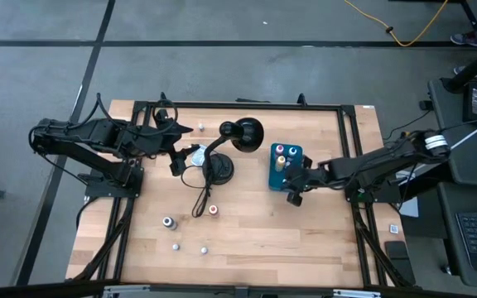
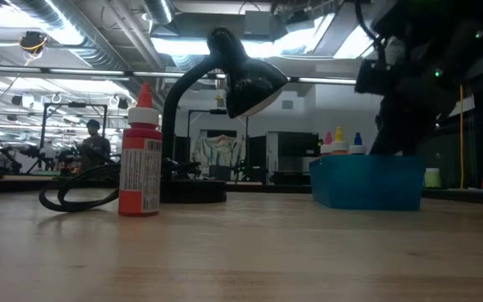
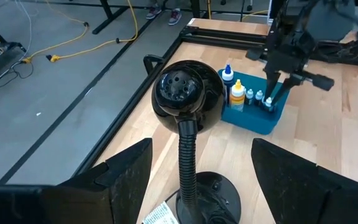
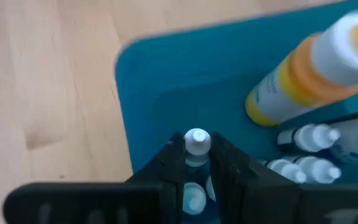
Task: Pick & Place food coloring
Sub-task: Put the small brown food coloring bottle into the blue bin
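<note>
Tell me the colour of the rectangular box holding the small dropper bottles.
Teal blue rectangular box, clearest in the left wrist view.

My own right fingers (image 4: 169, 180) hide the body of the bottle (image 4: 197, 142) between them. In the high view, the loose bottle nearest the lamp looks red.

1. Right arm reaches in from the table's right side, wrist tipped downward. Right gripper (image 4: 196, 163) has its fingers (image 4: 166, 171) closed on a small bottle (image 4: 196, 144), pinched at the neck.
2. Left arm is folded at the table's left rear. Left gripper (image 3: 197, 171) faces across the table, fingers parted, holding nothing.
</note>
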